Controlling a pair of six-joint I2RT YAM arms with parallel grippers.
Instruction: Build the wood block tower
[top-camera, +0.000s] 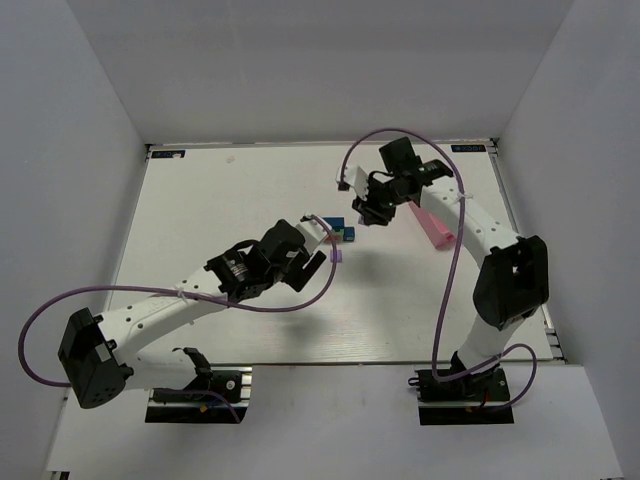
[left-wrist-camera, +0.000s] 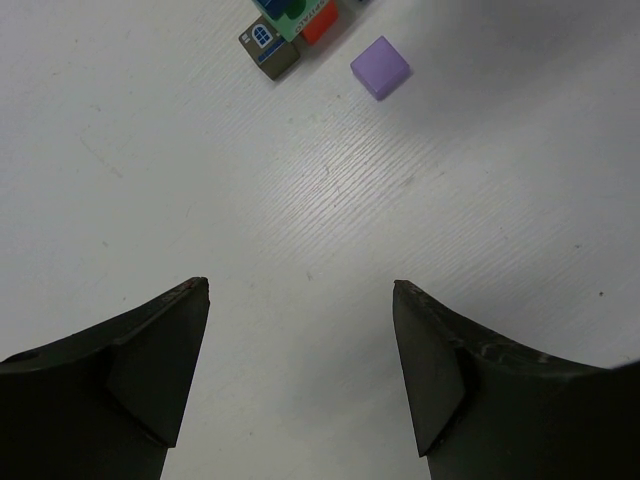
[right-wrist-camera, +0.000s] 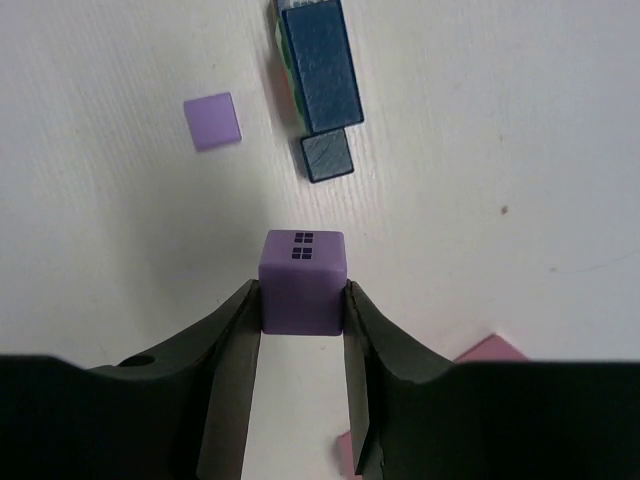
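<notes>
We show the right gripper (right-wrist-camera: 300, 300) clamped on 1 windowed purple cube (right-wrist-camera: 302, 262) near the blue-topped block cluster (right-wrist-camera: 318, 70), the left gripper (left-wrist-camera: 300, 287) wide open and empty, and 1 plain purple cube (left-wrist-camera: 380, 66) lying loose; we judge stacking already under way.

You see a purple cube (right-wrist-camera: 302, 280) with two small groups of dark squares on its top face. The lilac cube (right-wrist-camera: 212, 121) is plain. The long block (right-wrist-camera: 320, 65) is dark blue, and the small cube (right-wrist-camera: 327, 157) too. The brown cube (left-wrist-camera: 268, 45) carries a blue arched window with white bars. The box (top-camera: 432, 226) is pink.
</notes>
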